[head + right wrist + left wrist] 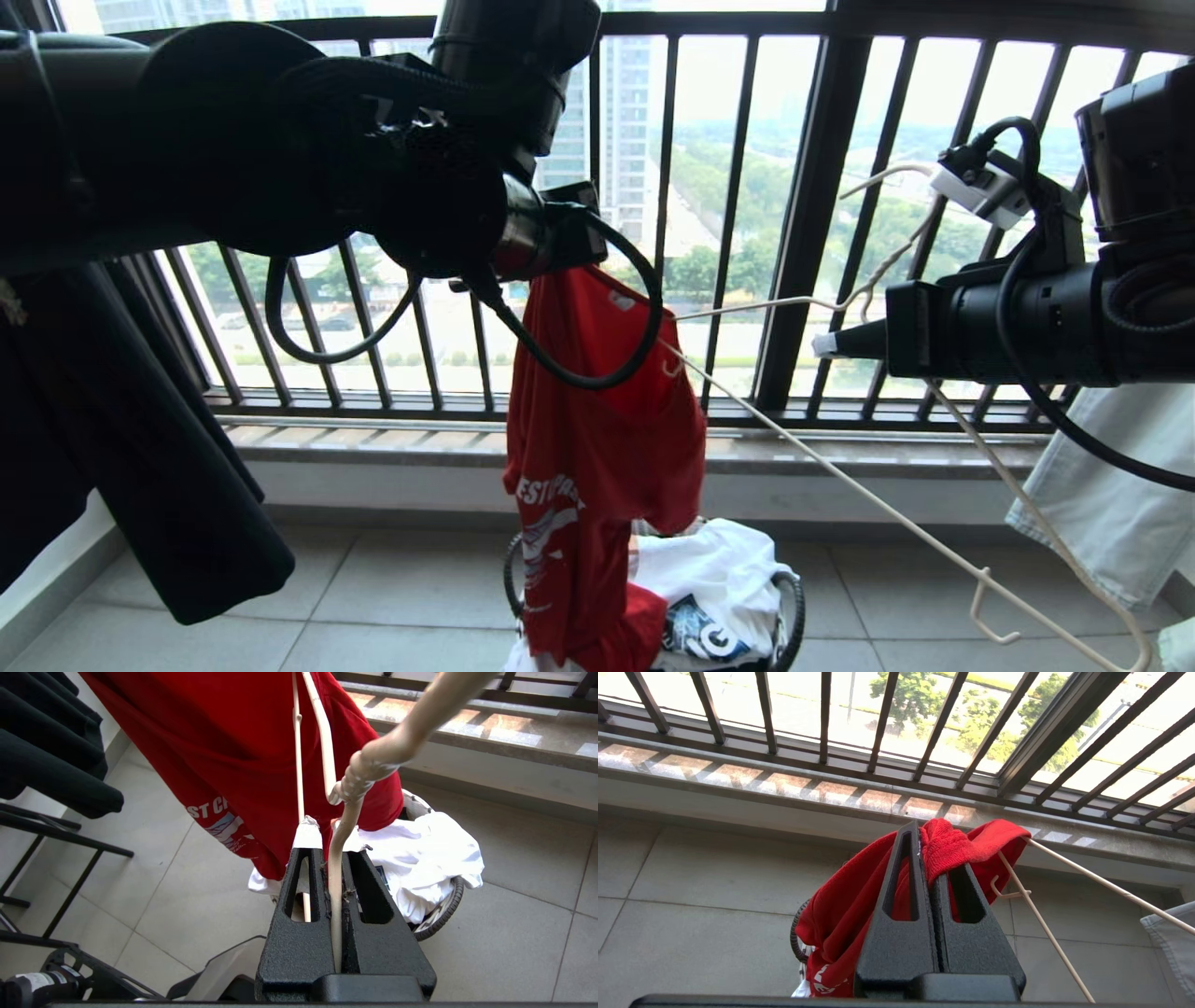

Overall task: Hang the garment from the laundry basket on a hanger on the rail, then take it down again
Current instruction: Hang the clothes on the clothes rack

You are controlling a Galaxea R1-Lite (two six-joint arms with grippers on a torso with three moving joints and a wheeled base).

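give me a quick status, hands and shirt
Left hand shut on red T-shirt collar, held above laundry basket. Right hand shut on wire hanger neck, one end in the collar. White T-shirt remains in basket.

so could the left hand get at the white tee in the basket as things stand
Probably not. The left hand is shut on the red T-shirt, held up high, and that shirt hangs right down over the laundry basket and part of the white T-shirt. It would have to let go first.

Left gripper (930,858) fingers clamped; right gripper (334,868) fingers clamped.
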